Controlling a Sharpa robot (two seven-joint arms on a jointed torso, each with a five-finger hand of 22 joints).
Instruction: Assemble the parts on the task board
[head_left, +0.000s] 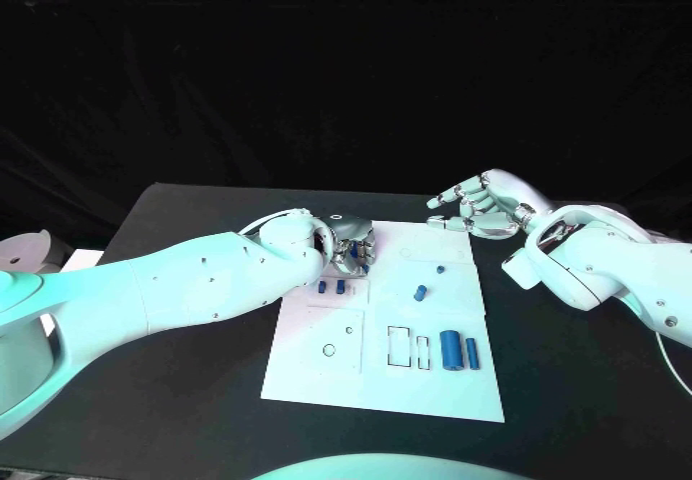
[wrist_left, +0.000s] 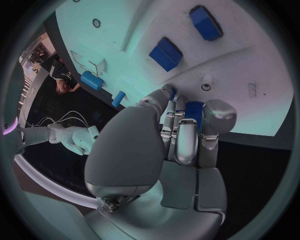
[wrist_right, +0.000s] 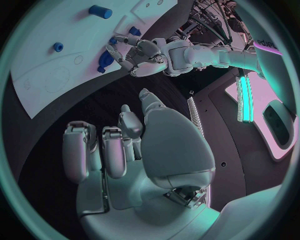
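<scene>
Black table (head_left: 188, 290) under dark surroundings, carrying a white task board (head_left: 433, 390) flat near its middle. Resting on the board: a large blue cylinder (head_left: 450, 348) beside a slimmer blue one (head_left: 472, 352) toward the near right, a small blue part (head_left: 421, 293) mid-board, and two small blue pieces (head_left: 332, 287) side by side at left

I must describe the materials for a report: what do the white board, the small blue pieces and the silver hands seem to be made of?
White flat task board: looks like matte plastic or coated sheet, with printed outlines and no glare. Small blue cylinder pieces: probably smooth plastic, of even colour with a soft sheen. Left hand and right hand: silver, polished like metal, with bright highlights, though they may be coated plastic.
</scene>
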